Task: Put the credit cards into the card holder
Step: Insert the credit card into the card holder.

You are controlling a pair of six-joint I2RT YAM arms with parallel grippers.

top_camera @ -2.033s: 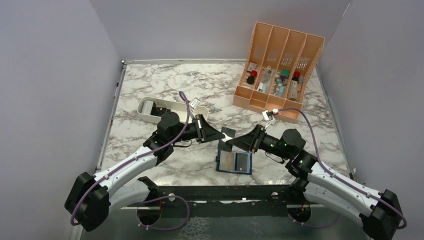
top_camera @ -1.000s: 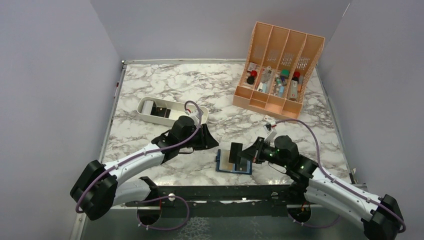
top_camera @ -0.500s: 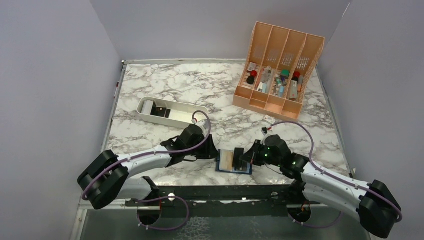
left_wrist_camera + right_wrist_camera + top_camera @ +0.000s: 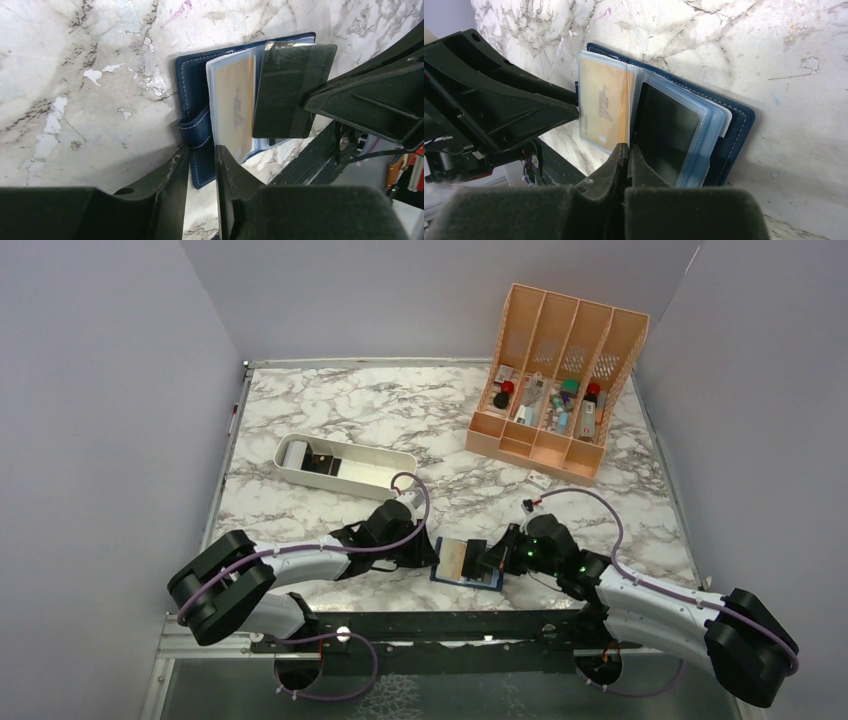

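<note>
**Card holder.** The card holder (image 4: 460, 565) (image 4: 189, 85) (image 4: 736, 125) lies open and flat on the marble table (image 4: 330, 410), close to the near edge, between the two grippers. Its navy cover faces down and its clear sleeves face up. The snap tab (image 4: 195, 132) curls over the cover edge on the left arm's side.

**Cards.** A tan card (image 4: 235, 105) (image 4: 601, 110) sits inside the clear sleeve on the left arm's side of the holder. A dark card (image 4: 290, 90) (image 4: 666, 132) lies over the sleeves on the other side. The left wrist view shows it tilted, with its far end down at the sleeves. Whether that end has entered a pocket cannot be told.

**Right gripper.** The right gripper (image 4: 487, 558) (image 4: 626, 150) is low over the holder. Its jaws are pressed fully together, pinching the near edge of the dark card.

**Left gripper.** The left gripper (image 4: 432, 555) (image 4: 200, 160) is at the holder's edge beside the snap tab. Its jaws stand partly apart with a narrow gap. One finger is over the navy cover, the other over the sleeve with the tan card. It has hold of nothing. Whether the fingertips press on the holder cannot be told.

**Other items.** A white tray (image 4: 375, 465) stands farther back on the left. An orange file organizer (image 4: 560, 320) stands at the far right and holds small items. Both are well apart from the holder.
</note>
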